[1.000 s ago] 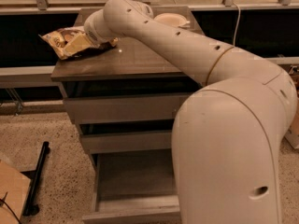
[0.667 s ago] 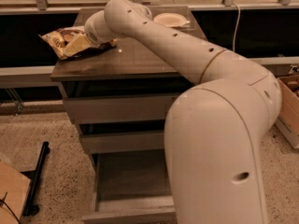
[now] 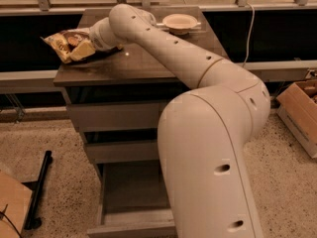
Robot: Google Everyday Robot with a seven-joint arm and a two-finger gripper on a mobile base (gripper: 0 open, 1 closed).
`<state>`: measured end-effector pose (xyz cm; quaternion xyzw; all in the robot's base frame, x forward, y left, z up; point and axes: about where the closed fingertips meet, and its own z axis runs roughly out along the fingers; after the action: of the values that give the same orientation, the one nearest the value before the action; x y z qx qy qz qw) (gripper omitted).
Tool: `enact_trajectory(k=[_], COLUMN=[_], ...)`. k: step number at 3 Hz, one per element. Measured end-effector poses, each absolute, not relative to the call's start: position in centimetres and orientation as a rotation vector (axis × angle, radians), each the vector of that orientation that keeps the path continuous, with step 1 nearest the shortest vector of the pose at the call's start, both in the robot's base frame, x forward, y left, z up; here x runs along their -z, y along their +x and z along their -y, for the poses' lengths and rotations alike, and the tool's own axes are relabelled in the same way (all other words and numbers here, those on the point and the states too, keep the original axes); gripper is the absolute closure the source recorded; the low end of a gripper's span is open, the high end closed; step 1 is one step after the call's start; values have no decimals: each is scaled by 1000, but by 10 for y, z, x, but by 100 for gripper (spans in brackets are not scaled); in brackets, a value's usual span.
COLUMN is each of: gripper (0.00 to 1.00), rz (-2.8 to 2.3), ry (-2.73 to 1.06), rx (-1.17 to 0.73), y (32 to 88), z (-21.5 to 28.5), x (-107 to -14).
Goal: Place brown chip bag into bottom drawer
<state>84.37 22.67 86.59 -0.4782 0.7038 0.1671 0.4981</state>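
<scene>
While the arm (image 3: pixel 198 68) reached across the cabinet top (image 3: pixel 124 69), its single gripper (image 3: pixel 89 43) sat at the left end of that surface, right against the tan-yellow end of the one brown chip bag (image 3: pixel 65 43). Whether the gripper was clasping the bag or merely touching it could not be told, since the wrist hid the contact. The bag lay at the cabinet's left edge, its far end jutting past it, well above the drawers. Three grey-brown drawers were stacked below: the top drawer (image 3: pixel 114 115) and the middle drawer (image 3: pixel 121 151) were closed or nearly so, and the bottom drawer (image 3: pixel 131 190) was pulled out, its shallow tray holding nothing that showed. One pale bowl (image 3: pixel 180 21) stood at the back of the cabinet top, well apart from the bag. On the floor were one black bar (image 3: pixel 38 190) to the left and one cardboard box (image 3: pixel 299 110) to the right. Compared with a second earlier, the bag and the bowl kept their places, the gripper moved slightly down and sideways, and the bottom drawer stayed open; the arm's thick elbow section had swung leftward, now covering the right part of all three drawer fronts and uncovering more of the cardboard box.
</scene>
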Motion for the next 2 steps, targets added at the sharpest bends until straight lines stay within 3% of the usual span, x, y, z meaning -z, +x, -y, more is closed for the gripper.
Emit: enact_trajectory(k=[2], gripper=[65], rz=[-1694], ry=[-1185], rx=[-339], y=[838], z=[-230], x=[-870])
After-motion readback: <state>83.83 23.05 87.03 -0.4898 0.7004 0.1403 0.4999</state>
